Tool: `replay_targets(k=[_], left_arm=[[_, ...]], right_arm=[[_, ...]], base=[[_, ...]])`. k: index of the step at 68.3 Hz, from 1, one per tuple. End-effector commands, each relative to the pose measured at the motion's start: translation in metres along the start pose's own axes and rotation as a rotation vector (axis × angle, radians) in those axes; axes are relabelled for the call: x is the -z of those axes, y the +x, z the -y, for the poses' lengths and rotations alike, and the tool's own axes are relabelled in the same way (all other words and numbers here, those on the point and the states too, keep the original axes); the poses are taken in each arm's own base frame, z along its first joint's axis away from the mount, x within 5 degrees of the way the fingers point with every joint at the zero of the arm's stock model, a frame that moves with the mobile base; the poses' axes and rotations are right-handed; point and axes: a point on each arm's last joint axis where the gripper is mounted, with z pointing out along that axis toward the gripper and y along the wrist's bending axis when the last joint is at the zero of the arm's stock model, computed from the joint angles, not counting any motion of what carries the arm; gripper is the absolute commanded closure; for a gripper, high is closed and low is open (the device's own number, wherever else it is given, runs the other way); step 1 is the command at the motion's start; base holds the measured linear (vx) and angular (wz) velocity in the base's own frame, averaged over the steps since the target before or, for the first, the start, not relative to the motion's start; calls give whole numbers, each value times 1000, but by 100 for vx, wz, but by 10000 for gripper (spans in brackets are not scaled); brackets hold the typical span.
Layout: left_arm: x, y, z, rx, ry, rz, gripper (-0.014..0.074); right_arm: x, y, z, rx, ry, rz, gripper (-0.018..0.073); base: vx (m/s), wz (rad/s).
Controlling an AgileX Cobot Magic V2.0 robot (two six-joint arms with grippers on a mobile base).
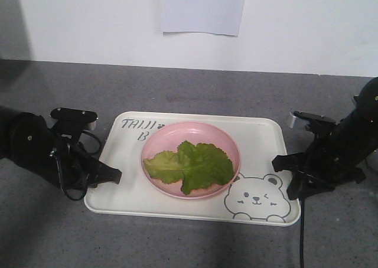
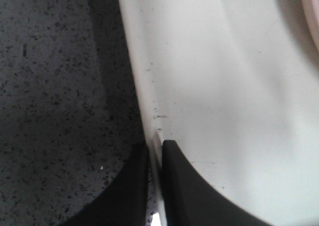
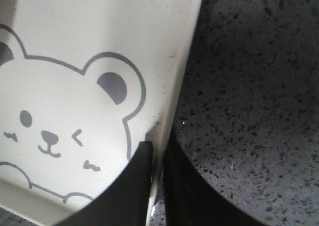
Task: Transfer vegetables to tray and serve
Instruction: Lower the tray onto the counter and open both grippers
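The vegetables (image 1: 190, 166) lie in the pink plate (image 1: 158, 139), mid-tray. The tray (image 1: 260, 138) sits flat on the grey bench (image 1: 177, 85). Left gripper (image 2: 155, 178) is pinched tight on the tray's left rim, one finger each side. Right gripper (image 3: 158, 178) is clamped the same way on the right rim, beside the bear drawing (image 3: 60, 126).

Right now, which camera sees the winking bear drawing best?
The right wrist view: the bear drawing fills it, wink clear. The front view shows the whole bear, smaller, on the tray. The left wrist view shows none of it.
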Motion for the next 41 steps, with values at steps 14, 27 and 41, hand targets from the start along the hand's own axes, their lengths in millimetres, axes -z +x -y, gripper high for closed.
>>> replay_targets(k=[14, 27, 41], left_arm=[[18, -15, 9, -17, 38, 140, 374], [35, -13, 9, -21, 44, 171, 270], [70, -6, 8, -44, 39, 223, 270]], right_arm=[[16, 0, -12, 27, -28, 42, 391], [21, 2, -13, 39, -28, 47, 265], [46, 12, -20, 78, -5, 118, 215]], base=[[0, 0], [0, 0], [0, 0]])
